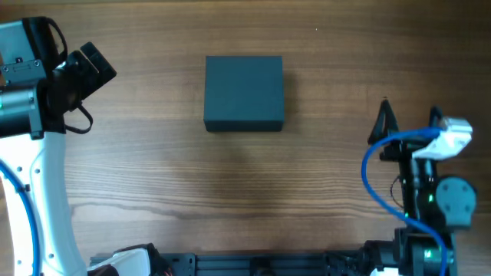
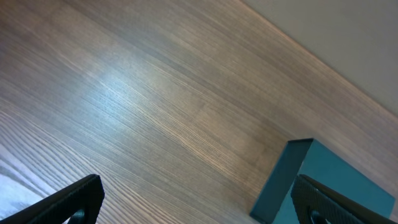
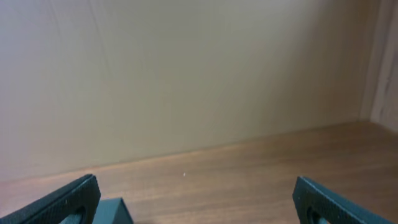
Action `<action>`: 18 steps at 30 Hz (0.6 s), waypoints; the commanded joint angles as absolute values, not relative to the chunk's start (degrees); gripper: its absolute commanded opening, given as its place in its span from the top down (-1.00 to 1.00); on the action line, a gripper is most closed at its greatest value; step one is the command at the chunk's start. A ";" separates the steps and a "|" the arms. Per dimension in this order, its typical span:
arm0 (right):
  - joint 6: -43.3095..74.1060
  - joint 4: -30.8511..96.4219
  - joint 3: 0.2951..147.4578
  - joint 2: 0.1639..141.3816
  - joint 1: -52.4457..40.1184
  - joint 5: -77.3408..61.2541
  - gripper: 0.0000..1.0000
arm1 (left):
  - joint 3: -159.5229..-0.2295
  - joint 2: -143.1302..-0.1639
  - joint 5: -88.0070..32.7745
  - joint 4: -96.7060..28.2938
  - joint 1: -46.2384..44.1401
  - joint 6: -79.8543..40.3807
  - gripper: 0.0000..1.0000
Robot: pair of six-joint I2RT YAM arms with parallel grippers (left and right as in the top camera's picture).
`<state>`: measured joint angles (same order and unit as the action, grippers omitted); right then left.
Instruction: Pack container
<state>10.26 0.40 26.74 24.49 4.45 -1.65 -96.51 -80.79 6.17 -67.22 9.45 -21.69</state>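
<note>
The container point(image 1: 244, 93) is a dark teal-grey matte box with its lid closed, lying on the wooden table at the upper middle. Its corner shows in the left wrist view point(image 2: 323, 180) and a small corner in the right wrist view point(image 3: 112, 211). My left gripper point(image 1: 93, 67) is open and empty at the far left, well apart from the box; its fingers frame bare wood point(image 2: 199, 202). My right gripper point(image 1: 406, 123) is open and empty at the right, apart from the box, facing the back wall point(image 3: 196, 202).
The wooden table point(image 1: 230, 192) spreads round the box. A beige wall point(image 3: 186, 74) stands behind the table's far edge. A blue cable point(image 1: 372, 180) loops by the right arm. The arm bases sit along the front edge.
</note>
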 commanded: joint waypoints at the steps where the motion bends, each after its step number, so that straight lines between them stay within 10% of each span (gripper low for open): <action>1: 10.66 0.60 22.74 18.02 4.51 1.58 -0.99 | -96.71 -80.79 6.50 -67.13 9.65 -21.23 -0.99; 18: 17.15 -1.23 4.71 0.14 4.51 1.30 -1.00 | -96.71 -80.79 6.50 -67.13 9.65 -21.23 -0.99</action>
